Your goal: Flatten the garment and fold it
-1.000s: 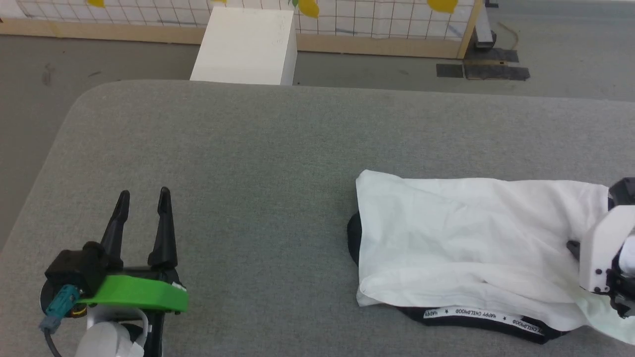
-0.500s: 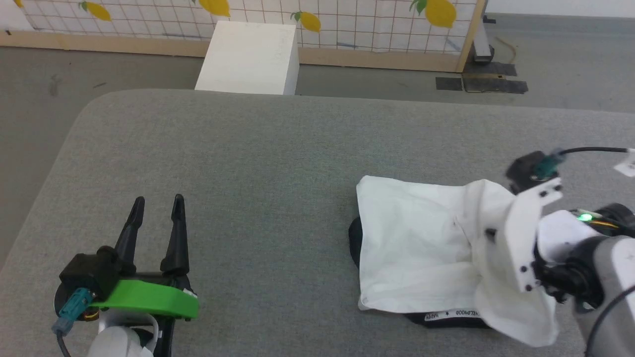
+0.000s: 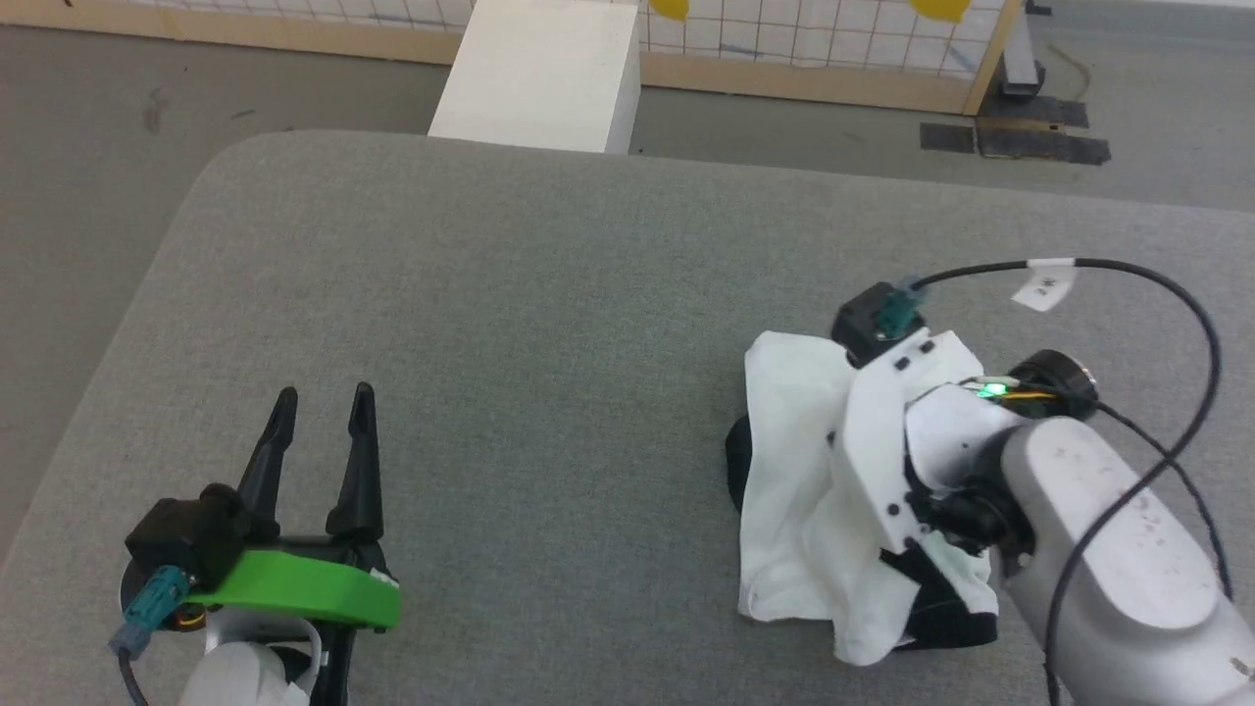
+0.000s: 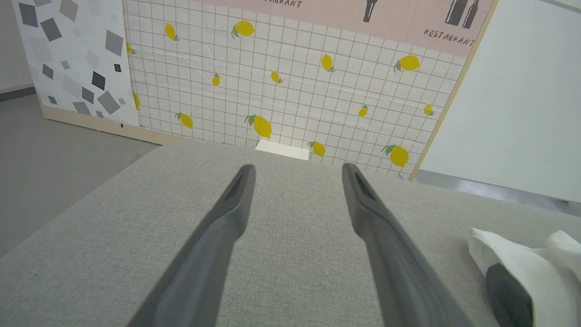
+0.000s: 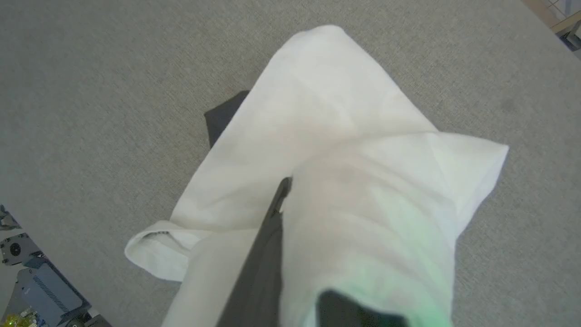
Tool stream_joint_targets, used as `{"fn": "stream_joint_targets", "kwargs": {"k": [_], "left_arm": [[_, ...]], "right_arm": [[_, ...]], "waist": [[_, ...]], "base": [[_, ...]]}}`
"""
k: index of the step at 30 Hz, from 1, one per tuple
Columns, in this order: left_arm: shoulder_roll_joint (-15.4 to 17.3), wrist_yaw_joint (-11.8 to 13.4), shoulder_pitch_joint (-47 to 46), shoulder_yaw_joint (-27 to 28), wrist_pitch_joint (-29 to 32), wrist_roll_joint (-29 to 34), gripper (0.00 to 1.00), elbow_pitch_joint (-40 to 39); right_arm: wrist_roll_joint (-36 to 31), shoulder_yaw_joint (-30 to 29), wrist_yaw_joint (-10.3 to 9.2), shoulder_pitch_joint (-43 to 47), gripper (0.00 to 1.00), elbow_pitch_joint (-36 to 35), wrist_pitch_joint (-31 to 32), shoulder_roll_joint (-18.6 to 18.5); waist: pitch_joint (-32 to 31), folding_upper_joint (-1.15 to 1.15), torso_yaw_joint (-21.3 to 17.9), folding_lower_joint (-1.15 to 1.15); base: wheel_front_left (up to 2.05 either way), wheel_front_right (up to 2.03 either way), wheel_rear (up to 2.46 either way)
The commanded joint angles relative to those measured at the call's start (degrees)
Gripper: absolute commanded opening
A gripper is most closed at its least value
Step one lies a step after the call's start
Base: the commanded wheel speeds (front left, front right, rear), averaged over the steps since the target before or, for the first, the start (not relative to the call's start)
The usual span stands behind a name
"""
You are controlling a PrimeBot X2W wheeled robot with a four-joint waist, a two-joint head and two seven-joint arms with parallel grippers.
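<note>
Head view: the grey table (image 3: 490, 294) lies bare from the shirt (image 3: 794, 461) out to its rounded far-left corner. A white box (image 3: 539, 69) stands just past the far edge. The shirt sits right of centre, bunched, its long side running far to near, with black cloth at its left and near edges. The right gripper (image 5: 288, 190) is clamped on a raised white fold. The left gripper (image 3: 325, 394), near-left, is spread wide and empty. A black cable (image 3: 1128, 270) arcs beside the shirt.

Garment (image 3: 794, 461): white body, black fabric peeking out at left edge and near bottom. Bunched, doubled over itself, upper layer raised and draped, wrinkled, not flat. Lies on right part of grey counter (image 3: 490, 294).
</note>
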Motion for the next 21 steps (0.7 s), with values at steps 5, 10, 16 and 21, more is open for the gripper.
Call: {"fn": "stream_joint_targets", "kwargs": {"k": [5, 10, 16, 21], "left_arm": [[-0.2, -0.4, -1.8, -0.9, -0.2, -1.1, 1.00, 0.2], [-0.2, -0.4, -2.7, -1.4, -0.2, -1.7, 1.00, 0.1], [-0.1, -0.4, -2.9, -1.3, -0.2, -2.1, 1.00, 0.3], [0.0, -0.4, -2.4, -1.2, -0.2, -2.1, 1.00, 0.6]], "right_arm": [[0.3, 3.5, -0.09, -2.9, 0.00, 6.0, -3.1, 2.0], [0.1, 4.9, -0.09, -4.0, 0.00, 11.7, -5.8, 2.8], [0.4, 5.6, -0.09, -5.4, 1.00, 15.6, -10.1, 3.8], [1.4, 7.6, -0.09, -7.2, 1.00, 14.7, -13.3, 4.2]], "waist": [[2.4, 0.00, 2.0, 0.00], [3.6, 0.00, 2.9, 0.00], [3.5, 0.00, 3.1, 0.00], [1.9, 0.00, 2.6, 0.00]], "base": [[0.00, 0.00, 0.00], [0.00, 0.00, 0.00], [0.00, 0.00, 0.00], [0.00, 0.00, 0.00]]}}
